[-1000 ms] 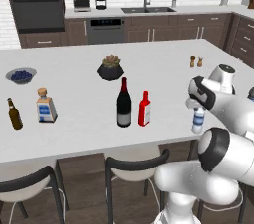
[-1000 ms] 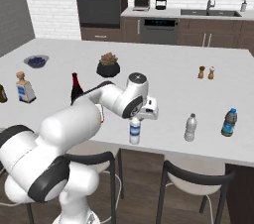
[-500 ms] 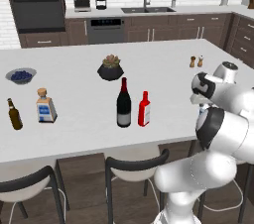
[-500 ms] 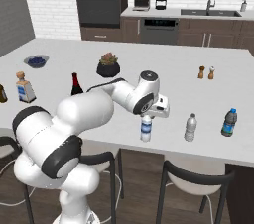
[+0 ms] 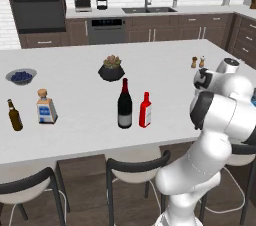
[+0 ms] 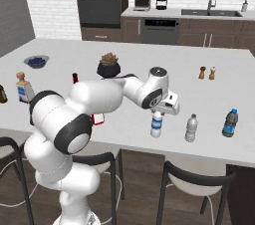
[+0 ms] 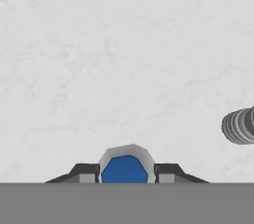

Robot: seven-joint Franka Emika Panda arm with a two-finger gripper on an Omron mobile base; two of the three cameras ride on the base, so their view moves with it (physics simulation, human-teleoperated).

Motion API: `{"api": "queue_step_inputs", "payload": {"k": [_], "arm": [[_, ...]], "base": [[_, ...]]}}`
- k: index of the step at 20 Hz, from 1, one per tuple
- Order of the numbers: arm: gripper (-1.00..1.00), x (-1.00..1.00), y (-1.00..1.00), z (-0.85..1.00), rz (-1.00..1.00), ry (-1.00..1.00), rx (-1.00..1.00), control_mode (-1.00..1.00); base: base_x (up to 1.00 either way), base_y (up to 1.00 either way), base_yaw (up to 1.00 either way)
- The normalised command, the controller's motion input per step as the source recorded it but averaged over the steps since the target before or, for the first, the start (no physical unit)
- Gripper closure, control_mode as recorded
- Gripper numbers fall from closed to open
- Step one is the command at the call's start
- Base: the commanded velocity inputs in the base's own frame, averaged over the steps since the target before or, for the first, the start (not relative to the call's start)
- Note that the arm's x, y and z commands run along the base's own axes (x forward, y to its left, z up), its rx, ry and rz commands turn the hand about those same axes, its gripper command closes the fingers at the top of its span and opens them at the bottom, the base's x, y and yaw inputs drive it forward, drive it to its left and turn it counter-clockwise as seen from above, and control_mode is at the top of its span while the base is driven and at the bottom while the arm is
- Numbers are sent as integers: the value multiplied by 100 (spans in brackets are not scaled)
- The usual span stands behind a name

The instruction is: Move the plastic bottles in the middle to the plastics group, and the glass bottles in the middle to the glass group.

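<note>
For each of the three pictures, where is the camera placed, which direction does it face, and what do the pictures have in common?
Left base view: behind the arm's left, facing the island and sink wall; arm rises lower right.
Right base view: behind the arm's right, facing the same island; arm rises lower left, gripper shut on the water bottle.
Hand view: on the hand, looking down at the counter; finger tips flank the blue cap.
Shared: both base views show the plant and shakers.

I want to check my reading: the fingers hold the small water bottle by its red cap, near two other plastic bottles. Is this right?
Not quite. The cap is blue, not red; the hand view shows it between the fingers. The rest holds: the water bottle is held near two other plastic bottles.
</note>
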Motion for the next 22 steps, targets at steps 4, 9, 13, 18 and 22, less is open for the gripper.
{"api": "queue_step_inputs", "payload": {"k": [4, 9, 13, 18, 22], "arm": [[100, 34, -34, 0, -14, 0, 0, -100], [100, 31, -43, 0, -11, 0, 0, -100], [100, 26, -49, 0, -7, 0, 0, -100], [100, 20, -40, 0, -7, 2, 0, -100], [100, 10, -24, 0, -5, 3, 0, -100]], "base": [[0, 0, 0], [0, 0, 0], [0, 0, 0], [0, 0, 0], [0, 0, 0]]}}
